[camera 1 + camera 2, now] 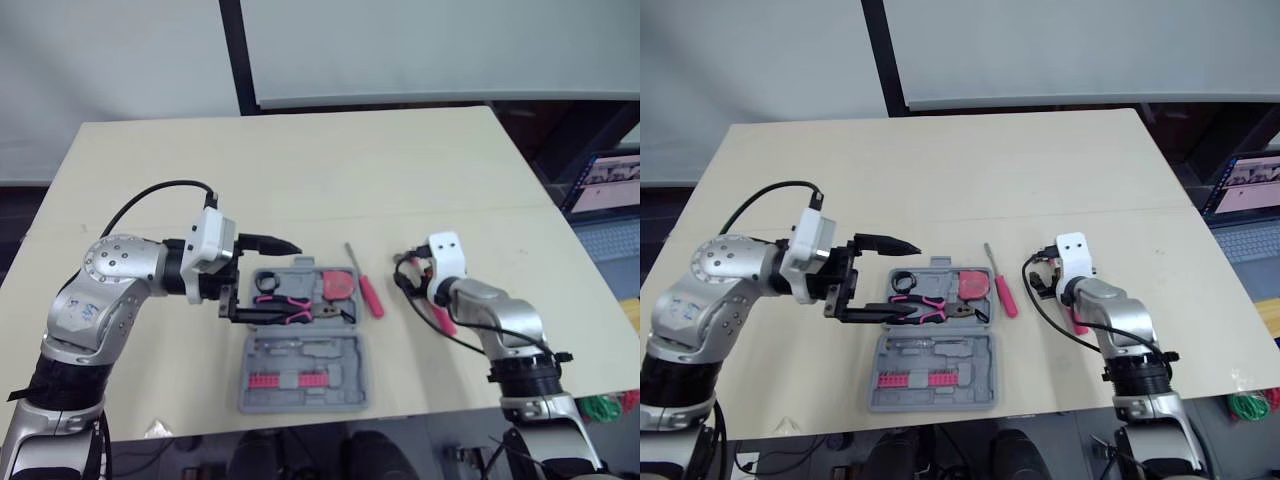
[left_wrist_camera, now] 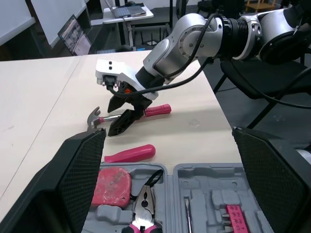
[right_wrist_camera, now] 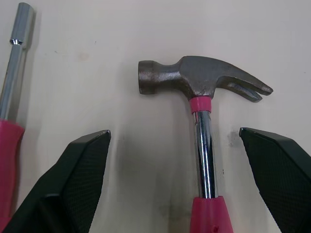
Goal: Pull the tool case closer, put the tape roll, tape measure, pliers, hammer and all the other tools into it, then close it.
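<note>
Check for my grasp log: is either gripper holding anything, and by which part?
Nothing is held: right gripper open over the hammer, left gripper open above the pliers in the tool case.

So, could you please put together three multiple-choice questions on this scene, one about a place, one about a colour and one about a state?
1. Where does the hammer lie?
A) inside the tool case
B) on the table, below the right end effector
C) on the floor

2. What colour is the hammer's handle?
A) pink
B) blue
C) yellow

3. In what state is the tool case?
A) shut
B) open, lying flat
C) standing on edge

Answers:
1 B: the right wrist view shows it flat on the table under that open end effector.
2 A: the handle is pink below the metal shaft.
3 B: both halves lie spread open, with the pliers in one of them.
</note>
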Available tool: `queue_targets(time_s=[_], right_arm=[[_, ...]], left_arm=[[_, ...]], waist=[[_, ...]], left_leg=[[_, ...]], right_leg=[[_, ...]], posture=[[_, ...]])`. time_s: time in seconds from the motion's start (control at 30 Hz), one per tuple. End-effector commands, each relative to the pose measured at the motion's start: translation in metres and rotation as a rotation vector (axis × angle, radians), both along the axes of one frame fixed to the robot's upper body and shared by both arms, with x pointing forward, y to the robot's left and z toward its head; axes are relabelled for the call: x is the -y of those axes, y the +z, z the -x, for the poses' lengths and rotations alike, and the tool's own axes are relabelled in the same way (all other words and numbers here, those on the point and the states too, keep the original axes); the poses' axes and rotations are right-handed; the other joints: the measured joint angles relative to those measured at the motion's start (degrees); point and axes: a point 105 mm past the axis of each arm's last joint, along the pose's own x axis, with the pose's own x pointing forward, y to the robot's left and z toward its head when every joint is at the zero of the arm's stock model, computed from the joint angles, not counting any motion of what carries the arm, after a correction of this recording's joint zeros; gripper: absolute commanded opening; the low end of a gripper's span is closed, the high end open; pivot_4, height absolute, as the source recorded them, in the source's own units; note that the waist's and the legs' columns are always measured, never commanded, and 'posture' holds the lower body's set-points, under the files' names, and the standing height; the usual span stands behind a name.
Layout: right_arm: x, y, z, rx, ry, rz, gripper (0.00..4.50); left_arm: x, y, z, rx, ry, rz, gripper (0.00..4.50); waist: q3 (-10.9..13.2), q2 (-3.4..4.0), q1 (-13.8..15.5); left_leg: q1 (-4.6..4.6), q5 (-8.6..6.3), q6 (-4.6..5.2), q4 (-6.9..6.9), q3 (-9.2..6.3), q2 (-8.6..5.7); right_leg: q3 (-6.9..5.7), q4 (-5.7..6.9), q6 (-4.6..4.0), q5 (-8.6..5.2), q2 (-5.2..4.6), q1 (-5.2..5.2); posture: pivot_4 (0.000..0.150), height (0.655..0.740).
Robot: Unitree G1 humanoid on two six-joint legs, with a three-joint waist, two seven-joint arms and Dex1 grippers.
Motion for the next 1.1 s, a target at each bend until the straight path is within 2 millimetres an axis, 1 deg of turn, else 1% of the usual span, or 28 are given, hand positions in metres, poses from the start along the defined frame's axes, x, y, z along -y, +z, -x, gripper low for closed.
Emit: queue_targets(time_s=[0.03, 0.1, 0.4, 0.5, 0.53, 0.6, 0.67, 0.73, 0.83, 0.97, 1.0, 1.1], right_arm=[[0.001, 0.010, -0.010, 0.060, 0.004, 0.012, 3.17], [0.002, 0.008, -0.012, 0.056, -0.003, 0.016, 2.23], [0.006, 0.002, -0.015, 0.042, -0.039, -0.003, 2.23], [0.006, 0.001, -0.014, 0.045, -0.045, 0.003, 1.44], [0.007, 0.001, -0.014, 0.045, -0.049, 0.005, 0.91], [0.009, 0.001, -0.012, 0.047, -0.058, 0.009, 0.02], [0.010, 0.003, -0.010, 0.052, -0.063, 0.006, 0.02], [0.011, 0.011, -0.003, 0.074, -0.064, -0.007, 0.02], [0.010, 0.021, 0.012, 0.082, -0.062, -0.026, 0.02], [0.005, 0.021, 0.056, 0.055, -0.053, -0.040, 0.02], [0.004, 0.021, 0.063, 0.052, -0.052, -0.039, 0.02], [-0.003, 0.011, 0.092, 0.032, -0.050, -0.024, 0.02]], left_arm=[[0.002, 0.006, -0.001, 0.038, -0.003, 0.007, 4.50], [0.003, 0.006, -0.001, 0.039, -0.005, 0.007, 4.50], [0.004, 0.006, -0.001, 0.049, -0.016, 0.000, 4.50], [0.005, 0.007, -0.001, 0.051, -0.017, 0.000, 4.50], [0.005, 0.007, 0.000, 0.052, -0.019, 0.000, 4.50], [0.005, 0.007, 0.000, 0.053, -0.023, -0.001, 4.50], [0.006, 0.007, 0.000, 0.054, -0.027, -0.002, 4.50], [0.006, 0.006, 0.002, 0.050, -0.034, -0.003, 4.50], [0.008, 0.005, 0.007, 0.041, -0.055, -0.006, 4.50], [0.014, -0.002, 0.021, 0.014, -0.121, -0.018, 4.50], [0.014, -0.004, 0.023, 0.012, -0.128, -0.023, 4.50], [0.010, -0.017, 0.029, 0.008, -0.167, -0.078, 4.50]], waist=[[0.00, 0.00, -0.01], [0.00, 0.00, -0.01], [0.00, 0.00, -0.03], [0.00, 0.00, -0.03], [0.00, 0.00, -0.04], [0.00, 0.00, -0.02], [0.00, 0.00, 0.00], [0.00, 0.00, 0.03], [0.01, 0.02, 0.28], [0.02, 0.03, 0.28], [0.02, 0.03, 0.29], [0.02, 0.03, 0.07]], left_leg=[[0.00, 0.00, 0.00, 0.00, 0.01, 0.00], [0.00, 0.00, 0.00, 0.00, 0.02, 0.00], [0.01, 0.01, 0.00, 0.03, 0.04, 0.02], [0.01, 0.01, 0.00, 0.04, 0.04, 0.02], [0.01, 0.01, 0.00, 0.03, 0.04, 0.02], [0.01, 0.01, 0.00, 0.03, 0.04, 0.02], [0.00, 0.01, 0.00, 0.02, 0.04, 0.02], [0.00, 0.01, 0.00, 0.02, 0.04, 0.02], [-0.07, 0.01, 0.00, -0.02, 0.02, 0.02], [-0.14, 0.01, -0.01, -0.05, 0.04, 0.01], [-0.15, 0.01, -0.02, -0.11, 0.03, 0.02], [-0.13, 0.05, -0.09, -0.17, 0.05, 0.02]], right_leg=[[0.01, 0.00, 0.00, 0.00, 0.00, 0.00], [0.01, 0.01, 0.00, 0.00, 0.00, -0.01], [0.04, 0.04, 0.00, 0.00, 0.01, -0.01], [0.05, 0.04, 0.00, 0.00, 0.00, -0.01], [0.05, 0.04, 0.00, 0.00, 0.01, -0.01], [0.05, 0.04, 0.00, 0.00, 0.01, -0.01], [0.04, 0.03, 0.00, 0.00, 0.01, -0.01], [0.05, 0.03, 0.00, 0.00, 0.01, -0.01], [0.04, 0.02, 0.00, 0.00, 0.00, -0.07], [0.06, 0.01, 0.01, -0.01, -0.02, -0.14], [0.06, -0.02, 0.01, -0.01, -0.01, -0.16], [0.12, 0.01, 0.01, -0.01, 0.03, -0.22]], posture=[[0.150, 0.7400], [0.150, 0.7400], [0.150, 0.7400], [0.150, 0.7400], [0.150, 0.7400], [0.150, 0.7400], [0.150, 0.7400], [0.150, 0.7400], [0.150, 0.7400], [0.150, 0.7400], [0.150, 0.7400], [0.150, 0.7400]])
